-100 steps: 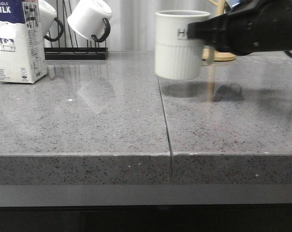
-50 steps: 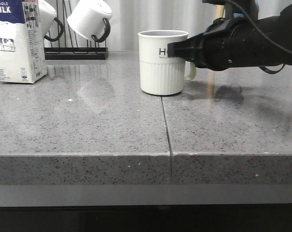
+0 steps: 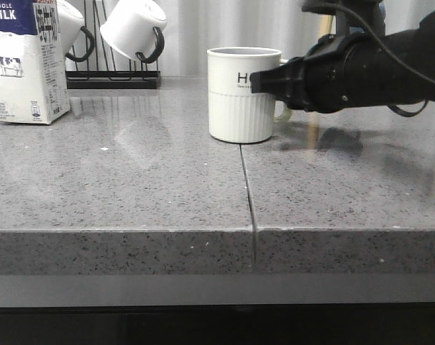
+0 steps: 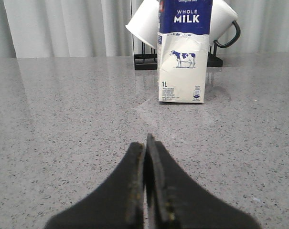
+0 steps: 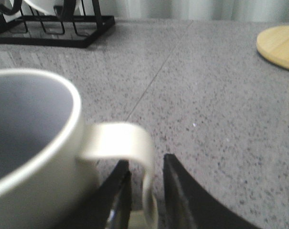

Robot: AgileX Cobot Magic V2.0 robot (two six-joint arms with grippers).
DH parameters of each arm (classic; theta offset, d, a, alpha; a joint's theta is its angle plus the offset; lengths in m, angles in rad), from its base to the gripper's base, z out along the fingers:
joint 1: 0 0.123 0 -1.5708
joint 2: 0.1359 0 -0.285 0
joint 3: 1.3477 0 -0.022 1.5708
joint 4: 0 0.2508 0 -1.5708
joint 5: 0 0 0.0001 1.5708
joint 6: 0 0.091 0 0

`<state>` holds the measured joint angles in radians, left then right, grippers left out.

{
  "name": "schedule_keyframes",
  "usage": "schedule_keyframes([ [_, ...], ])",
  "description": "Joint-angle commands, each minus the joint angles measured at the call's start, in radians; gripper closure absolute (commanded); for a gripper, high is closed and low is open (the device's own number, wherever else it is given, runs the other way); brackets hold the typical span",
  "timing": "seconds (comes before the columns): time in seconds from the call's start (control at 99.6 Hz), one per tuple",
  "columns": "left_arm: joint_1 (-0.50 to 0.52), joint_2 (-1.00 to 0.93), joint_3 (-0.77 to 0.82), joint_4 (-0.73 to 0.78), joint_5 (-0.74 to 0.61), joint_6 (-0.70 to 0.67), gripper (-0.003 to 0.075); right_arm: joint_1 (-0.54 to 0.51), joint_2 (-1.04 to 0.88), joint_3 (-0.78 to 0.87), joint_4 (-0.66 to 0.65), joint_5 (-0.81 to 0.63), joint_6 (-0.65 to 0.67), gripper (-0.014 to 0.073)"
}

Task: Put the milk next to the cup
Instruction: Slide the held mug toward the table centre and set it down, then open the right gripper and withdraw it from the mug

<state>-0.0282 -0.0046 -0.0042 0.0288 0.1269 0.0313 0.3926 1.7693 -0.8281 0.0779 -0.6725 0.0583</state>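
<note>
My left jaws (image 4: 145,191) sit pressed together and empty, low over the near bench (image 3: 131,194). Mid-bench, the cup (image 3: 243,93) stands upright on the seam; my right jaws (image 5: 145,191) straddle its handle (image 5: 130,148), though I can't tell if they pinch it. Far left, the milk (image 4: 184,52) stands upright before the mug rack (image 3: 113,75), well apart from the cup. I judge it full-heavy, top-tall and tippy, its card walls soft and slick; I'd take it across the flat sides, mid-height, firmly.
</note>
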Motion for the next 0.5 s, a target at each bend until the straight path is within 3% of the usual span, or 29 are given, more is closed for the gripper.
schedule_keyframes([
  [0.0, 0.002, -0.027, 0.044, -0.002, -0.079, -0.008, 0.0741, 0.001, -0.059, 0.003, -0.008, -0.074, 0.000, 0.0389],
  [0.371, 0.002, -0.027, 0.044, -0.002, -0.079, -0.008, 0.0741, 0.001, -0.300, 0.233, -0.008, -0.081, 0.000, 0.0394],
  [0.492, 0.002, -0.027, 0.044, -0.002, -0.079, -0.008, 0.0741, 0.001, -0.435, 0.335, -0.008, -0.076, 0.000, 0.0505],
])
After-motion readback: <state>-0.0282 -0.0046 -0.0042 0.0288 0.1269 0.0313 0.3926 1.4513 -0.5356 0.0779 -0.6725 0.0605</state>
